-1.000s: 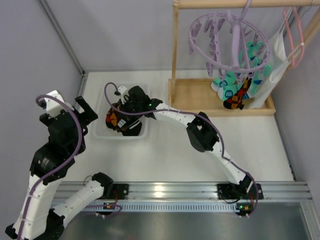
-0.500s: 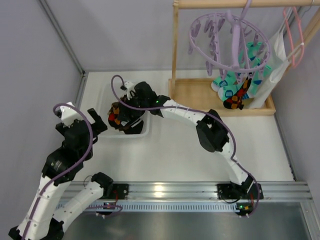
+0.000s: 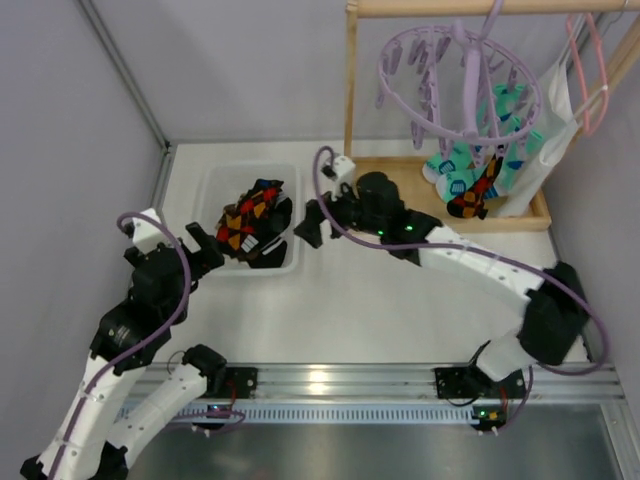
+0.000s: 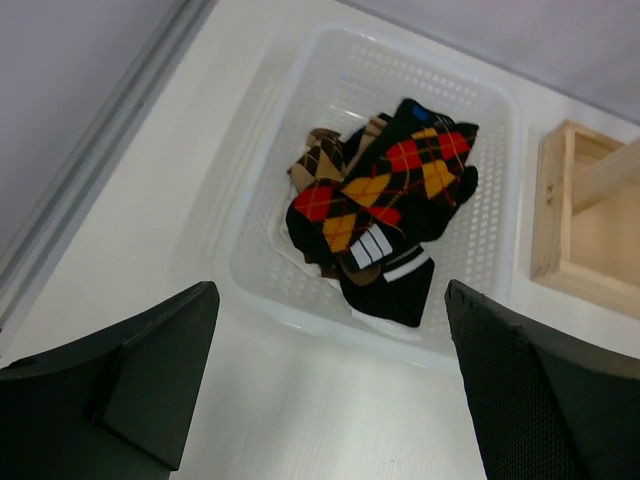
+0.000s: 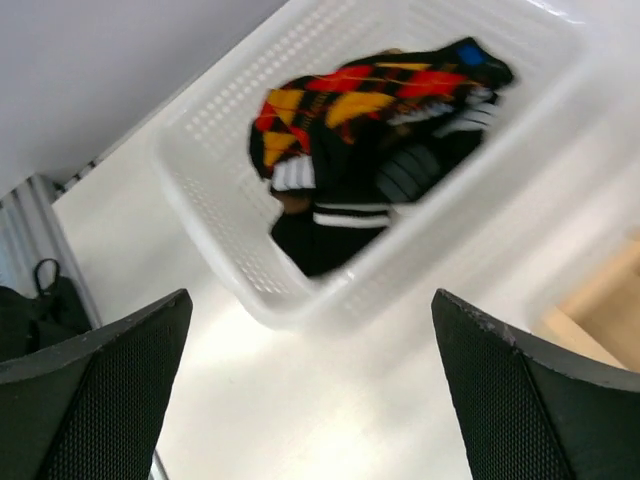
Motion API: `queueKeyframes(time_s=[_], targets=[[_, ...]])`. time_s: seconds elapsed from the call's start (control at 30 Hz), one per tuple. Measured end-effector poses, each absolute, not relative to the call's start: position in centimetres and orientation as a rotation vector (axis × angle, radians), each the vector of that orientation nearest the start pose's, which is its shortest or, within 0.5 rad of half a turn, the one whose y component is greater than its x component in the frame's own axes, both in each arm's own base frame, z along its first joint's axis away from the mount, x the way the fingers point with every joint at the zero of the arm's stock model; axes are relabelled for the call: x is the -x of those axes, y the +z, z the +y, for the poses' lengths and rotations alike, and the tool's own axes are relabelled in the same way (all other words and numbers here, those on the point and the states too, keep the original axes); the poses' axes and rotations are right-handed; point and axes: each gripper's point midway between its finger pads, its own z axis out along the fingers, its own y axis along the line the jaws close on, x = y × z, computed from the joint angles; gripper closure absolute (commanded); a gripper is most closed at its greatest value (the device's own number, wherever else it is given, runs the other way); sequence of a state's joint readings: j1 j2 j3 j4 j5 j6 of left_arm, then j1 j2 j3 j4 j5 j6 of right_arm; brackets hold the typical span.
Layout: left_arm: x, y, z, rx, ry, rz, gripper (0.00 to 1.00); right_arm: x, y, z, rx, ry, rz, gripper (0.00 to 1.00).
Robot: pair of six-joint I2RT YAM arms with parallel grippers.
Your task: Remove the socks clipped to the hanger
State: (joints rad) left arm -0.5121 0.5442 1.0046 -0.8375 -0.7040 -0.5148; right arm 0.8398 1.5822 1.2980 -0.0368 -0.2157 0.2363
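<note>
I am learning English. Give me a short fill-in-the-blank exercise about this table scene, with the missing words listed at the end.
The red and yellow argyle sock lies inside the white ____. The right claw is ____ and holds nothing. The purple ring hanger, with teal socks clipped to it, hangs from a ____ rack.
Missing words: basket; open; wooden.

No text, label, brand or number can be read anywhere; the white marks on the teal socks (image 3: 452, 172) are too small to tell; the argyle sock (image 4: 372, 192) shows only white stripes.
</note>
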Motion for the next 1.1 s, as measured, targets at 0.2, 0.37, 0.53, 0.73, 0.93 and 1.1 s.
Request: queueKeyframes(time_s=[0.2, 0.37, 0.53, 0.73, 0.93, 1.1], targets=[[-21.7, 26.0, -4.0, 0.29, -0.112, 1.94, 0.02, -27.2, 26.7, 24.1, 0.463, 0.624, 1.76, 0.01], [-22.1, 25.0, -5.5, 0.225, -0.158, 1.987, 0.02, -28.0, 27.0, 11.9, 0.151, 0.333, 1.728, 0.0], [-22.1, 24.8, -6.4, 0.184, -0.191, 2.008, 0.02, -29.1, 25.7, 2.9, -0.12, 0.057, 1.76, 0.02], [-22.0, 24.7, -6.7, 0.166, -0.213, 2.013, 0.02, -31.3, 23.2, -1.4, -0.237, -0.068, 1.808, 0.16], [-21.9, 24.6, -7.1, 0.15, -0.229, 2.021, 0.02, -35.9, 20.1, -1.0, -0.177, -0.068, 1.85, 0.49], [-22.0, 24.4, -7.3, 0.137, -0.233, 2.032, 0.02, -37.2, 18.9, -1.4, -0.163, -0.098, 1.815, 0.77]])
